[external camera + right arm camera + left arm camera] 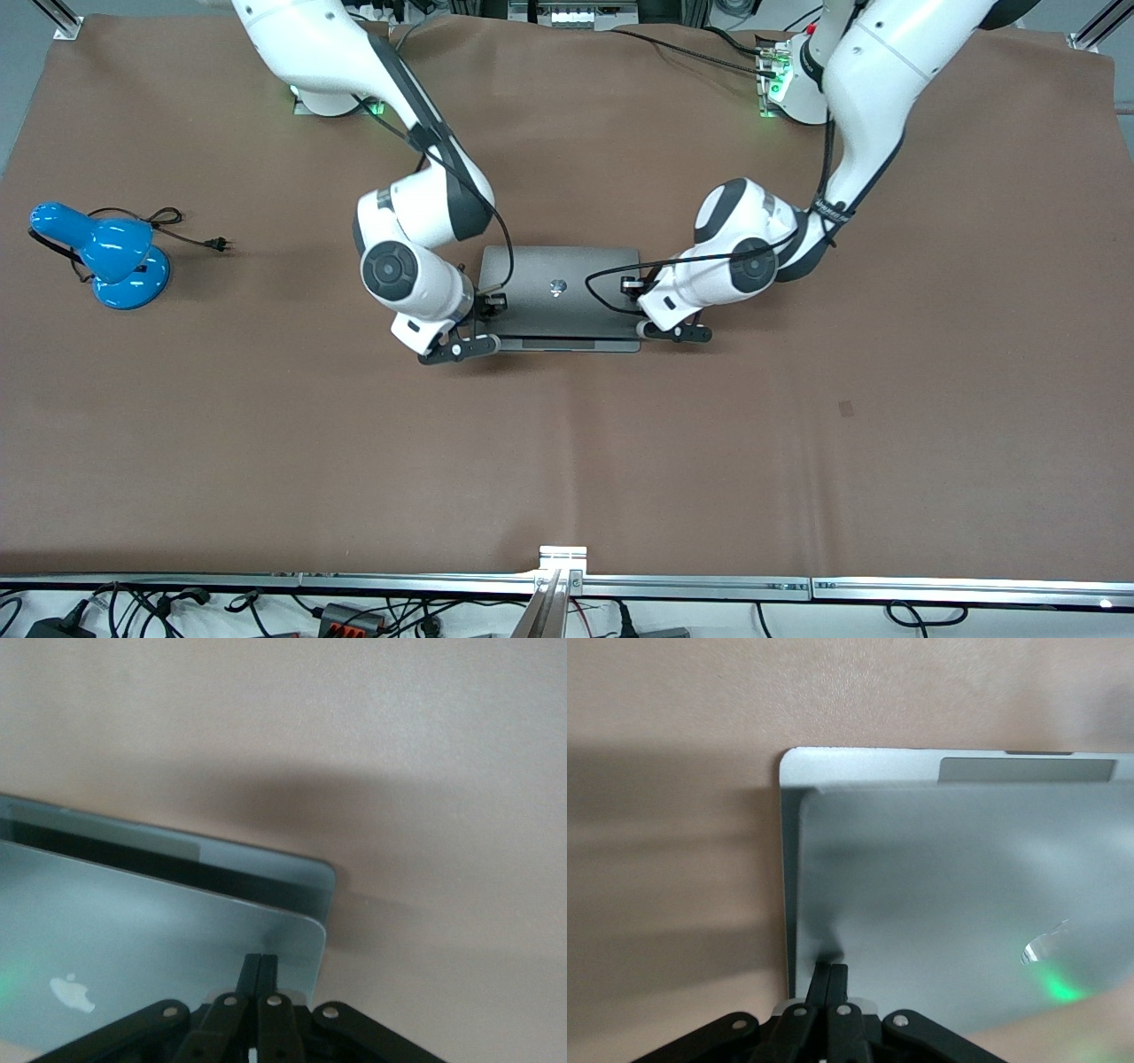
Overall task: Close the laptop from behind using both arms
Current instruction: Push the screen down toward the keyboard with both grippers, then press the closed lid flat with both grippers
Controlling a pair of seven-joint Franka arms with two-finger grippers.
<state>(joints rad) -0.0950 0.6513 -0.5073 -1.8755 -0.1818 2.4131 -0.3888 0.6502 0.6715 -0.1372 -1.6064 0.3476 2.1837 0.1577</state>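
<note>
The silver-grey laptop (558, 306) lies in the middle of the brown table, its lid with the apple logo lowered almost flat. A narrow strip of the base shows past the lid's edge. My left gripper (647, 329) is shut, its tips resting on the lid's corner toward the left arm's end. My right gripper (489, 342) is shut, its tips on the lid's corner toward the right arm's end. In the left wrist view the shut fingertips (831, 970) press on the lid (939, 904). In the right wrist view the fingertips (260, 961) touch the lid (133, 930), and a thin dark gap shows under it.
A blue desk lamp (115, 257) with a black cord and plug lies at the right arm's end of the table. A metal rail (563, 567) runs along the table edge nearest the front camera.
</note>
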